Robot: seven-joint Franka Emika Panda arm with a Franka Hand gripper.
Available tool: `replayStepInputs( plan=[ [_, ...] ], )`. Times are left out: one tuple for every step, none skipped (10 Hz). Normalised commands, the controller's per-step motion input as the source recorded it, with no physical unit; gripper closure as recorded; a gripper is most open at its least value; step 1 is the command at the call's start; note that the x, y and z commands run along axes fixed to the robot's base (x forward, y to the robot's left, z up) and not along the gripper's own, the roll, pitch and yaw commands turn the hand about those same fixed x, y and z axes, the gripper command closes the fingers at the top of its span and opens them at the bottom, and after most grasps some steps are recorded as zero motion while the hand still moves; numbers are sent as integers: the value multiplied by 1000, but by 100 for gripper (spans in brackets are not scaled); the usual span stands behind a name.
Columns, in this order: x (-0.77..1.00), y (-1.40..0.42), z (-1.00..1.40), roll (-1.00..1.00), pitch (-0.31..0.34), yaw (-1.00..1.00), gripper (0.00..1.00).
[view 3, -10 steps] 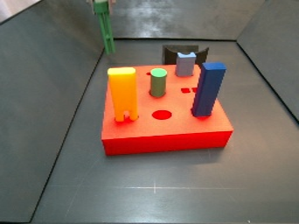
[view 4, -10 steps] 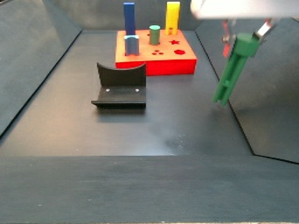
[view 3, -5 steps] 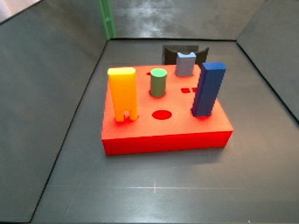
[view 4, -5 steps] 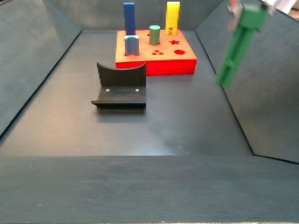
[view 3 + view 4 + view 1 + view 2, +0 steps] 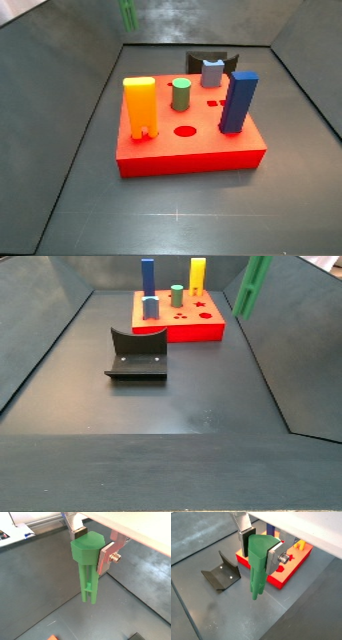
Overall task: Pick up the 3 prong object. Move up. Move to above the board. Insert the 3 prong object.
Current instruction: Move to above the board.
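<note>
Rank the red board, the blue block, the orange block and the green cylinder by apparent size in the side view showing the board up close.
1. Board.
2. Blue block and orange block: too alike to separate.
3. Green cylinder.
Hand: out of this view.

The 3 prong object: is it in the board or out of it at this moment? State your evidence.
Out. The 3 prong object hangs prongs-down, clamped between the gripper fingers, in the air beside the board, its prong tips over bare floor.
</note>
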Motion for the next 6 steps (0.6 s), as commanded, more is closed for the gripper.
replayStepInputs(
  plan=[
    [22,-76,456,-103,49,0,100],
    [5,-42,250,-96,45,-6,100],
    [454,-1000,241,-174,417,-386,100],
    [466,-1000,223,-118,420,-324,100],
    [481,-1000,228,-63,406,-237,100],
    [500,-1000,224,-70,309,-97,100]
  ],
)
